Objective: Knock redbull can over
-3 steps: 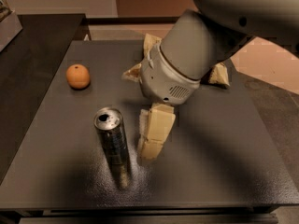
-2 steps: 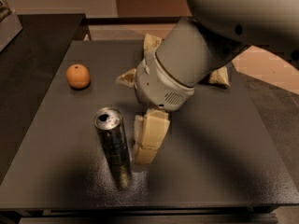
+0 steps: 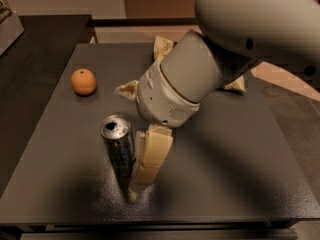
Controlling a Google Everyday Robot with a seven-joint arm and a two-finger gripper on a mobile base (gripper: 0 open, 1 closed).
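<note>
since a second before, the gripper had slid leftward over the dark table and closed the gap to the redbull can, which stayed upright near the front edge. the gripper's cream tip now stood low at the can's right side, seemingly touching it, though contact was hard to confirm. to tip the can cleanly, the push would best carry on leftward and land higher on the body, so it toppled rather than skidded. the orange lay well apart at the back. nothing showed in the gripper's grasp, and it was spread wide.
</note>
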